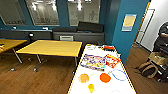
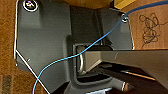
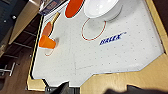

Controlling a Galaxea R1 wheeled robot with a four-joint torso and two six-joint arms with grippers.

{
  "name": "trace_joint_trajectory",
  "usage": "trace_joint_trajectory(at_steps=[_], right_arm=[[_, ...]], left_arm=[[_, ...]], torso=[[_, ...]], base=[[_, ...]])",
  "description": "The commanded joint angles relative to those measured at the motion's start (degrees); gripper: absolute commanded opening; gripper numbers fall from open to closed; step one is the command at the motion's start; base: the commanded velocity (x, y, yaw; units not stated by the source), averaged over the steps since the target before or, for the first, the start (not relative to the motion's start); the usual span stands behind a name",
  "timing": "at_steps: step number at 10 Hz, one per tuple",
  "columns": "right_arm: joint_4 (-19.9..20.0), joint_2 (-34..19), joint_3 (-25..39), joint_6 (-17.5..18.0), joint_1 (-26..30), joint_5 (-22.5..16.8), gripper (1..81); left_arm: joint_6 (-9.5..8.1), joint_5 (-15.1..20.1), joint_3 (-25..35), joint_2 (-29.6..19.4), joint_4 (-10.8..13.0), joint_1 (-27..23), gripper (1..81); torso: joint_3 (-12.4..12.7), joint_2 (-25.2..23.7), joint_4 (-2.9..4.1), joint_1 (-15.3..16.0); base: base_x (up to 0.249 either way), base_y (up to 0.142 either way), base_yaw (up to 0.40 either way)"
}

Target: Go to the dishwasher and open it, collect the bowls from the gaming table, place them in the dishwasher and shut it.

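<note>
A long white-topped gaming table (image 1: 100, 86) with a wooden rim stands right in front of me. On it lie an orange bowl (image 1: 105, 77), a tan bowl (image 1: 83, 78) and a clear blue-rimmed bowl (image 1: 119, 74). The right wrist view looks down on the same white top (image 3: 105, 57), with a white bowl (image 3: 101, 8) and the orange bowl (image 3: 73, 7) at its far end. Dark parts of my right gripper (image 3: 97, 90) sit over the table's near rim, apart from the bowls. The left wrist view has my own dark base plate (image 2: 45, 42) under a blue cable. The dishwasher is out of view.
An orange cup (image 3: 47, 42) and a paddle (image 3: 48, 26) lie on the white top, with game boxes (image 1: 93, 62) further back. Yellow tables (image 1: 51, 47) stand to the left on the wooden floor. A blue pillar (image 1: 127, 37), a backpack (image 1: 146, 68) and a person (image 1: 162, 35) are on the right.
</note>
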Motion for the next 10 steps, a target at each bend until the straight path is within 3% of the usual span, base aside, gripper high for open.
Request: trace_joint_trajectory(at_steps=[1,2,7,10], right_arm=[[0.2,-4.98,0.63,7.12,16.98,-14.1,81.1],[0.2,-4.98,-0.5,8.52,19.87,-16.2,81.1],[0.46,-5.33,-11.39,11.87,26.91,-23.94,81.1],[0.99,-5.94,-13.78,11.96,29.12,-24.91,81.1]], left_arm=[[0.1,3.26,0.44,-0.11,0.24,-1.68,81.1],[0.1,3.26,0.44,-0.11,0.16,-1.68,81.1],[0.02,3.26,0.36,-0.02,0.15,-1.68,81.1],[0.02,3.26,0.35,-0.02,-0.11,-1.68,81.1]], torso=[[-1.85,0.0,0.0,0.0],[-0.61,0.02,0.0,0.05],[-1.31,0.09,0.0,0.06],[-6.2,0.09,0.0,0.05]], base=[[0.0,0.0,0.0],[0.0,0.0,0.0],[0.0,0.0,0.0],[0.0,0.0,0.0]])
